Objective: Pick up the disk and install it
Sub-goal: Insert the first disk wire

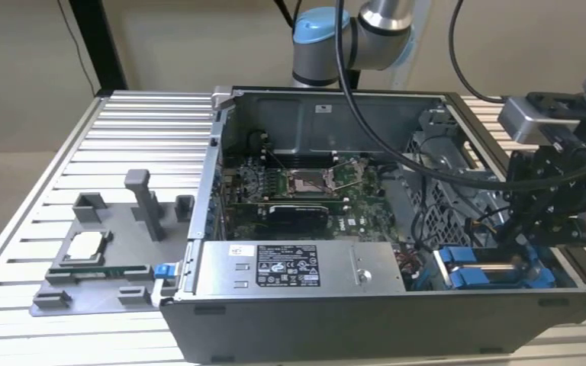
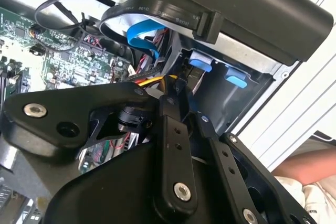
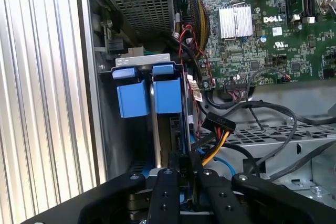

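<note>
The biggest thing here is the open case (image 1: 304,320), lying on the slatted surface (image 1: 120,122). I hang over one corner of it, the drive bay. The power supply (image 1: 293,267) lies off to one side of my fingers (image 1: 525,242), and the motherboard (image 1: 293,191) is about as close, beside it.

The disk (image 1: 491,271) is directly under my fingers, down in the bay. In the exterior view a silver face shows between blue carrier ends. In the first wrist view two blue tabs (image 3: 168,95) stand side by side just past my fingers (image 3: 181,174), and a thin metal edge runs between them toward me. A bundle of cables (image 3: 220,124) with a black plug hangs close beside my fingers, almost touching them.

In both wrist views my fingers (image 2: 176,90) are drawn together to a narrow slit. I cannot tell whether they pinch the disk's edge or only rest against it.

I judge the pick-up is over and this is the install step, with the disk in its slot but perhaps not fully home. Seating it calls for a straight, gentle push along the bay rails, with no twist. I must also mind those cables so they aren't trapped beneath the carrier.
</note>
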`<state>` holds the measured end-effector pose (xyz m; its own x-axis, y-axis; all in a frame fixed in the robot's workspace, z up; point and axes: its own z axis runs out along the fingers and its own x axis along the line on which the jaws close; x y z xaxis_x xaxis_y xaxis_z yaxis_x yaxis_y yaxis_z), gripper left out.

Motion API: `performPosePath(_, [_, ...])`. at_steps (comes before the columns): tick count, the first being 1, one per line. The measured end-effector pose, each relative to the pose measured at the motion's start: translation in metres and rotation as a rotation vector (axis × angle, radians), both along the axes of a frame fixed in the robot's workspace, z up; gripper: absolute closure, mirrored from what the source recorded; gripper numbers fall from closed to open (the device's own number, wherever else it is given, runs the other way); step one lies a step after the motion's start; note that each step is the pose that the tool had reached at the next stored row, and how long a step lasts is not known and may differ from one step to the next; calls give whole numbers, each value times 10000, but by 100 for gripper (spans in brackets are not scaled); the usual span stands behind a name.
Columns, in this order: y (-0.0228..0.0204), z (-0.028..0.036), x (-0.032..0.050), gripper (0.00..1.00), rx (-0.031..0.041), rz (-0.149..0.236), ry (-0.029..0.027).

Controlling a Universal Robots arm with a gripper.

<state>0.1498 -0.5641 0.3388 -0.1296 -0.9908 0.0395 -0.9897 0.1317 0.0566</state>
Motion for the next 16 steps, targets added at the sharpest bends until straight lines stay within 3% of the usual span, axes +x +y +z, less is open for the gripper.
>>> performPosePath(16, [-2, -22, 0, 100, 24, 0, 8])
